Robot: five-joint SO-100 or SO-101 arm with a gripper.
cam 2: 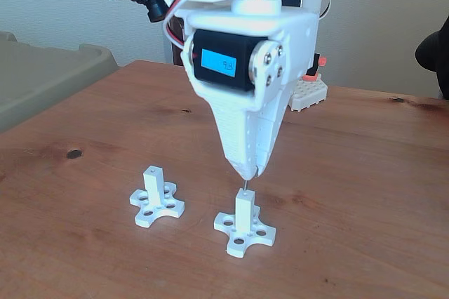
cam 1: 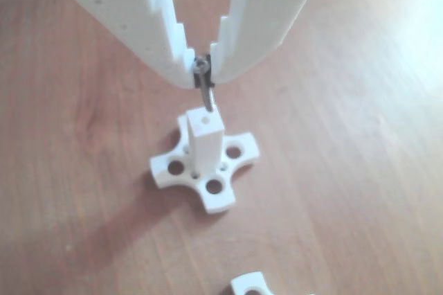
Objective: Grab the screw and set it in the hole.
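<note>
My white gripper points straight down, shut on the thin silver-grey screw, which hangs vertically from the fingertips. The screw's lower tip sits just above the far edge of the white post's top face, close to the tiny hole but a little behind it. In the fixed view the gripper hovers directly over the right post, and the screw shows as a short thin line between fingertips and post top.
A second white post with a cross-shaped base stands to the left in the fixed view. A white part lies at the bottom edge of the other view. A white block with an orange piece sits behind the arm. The wooden table spreads around.
</note>
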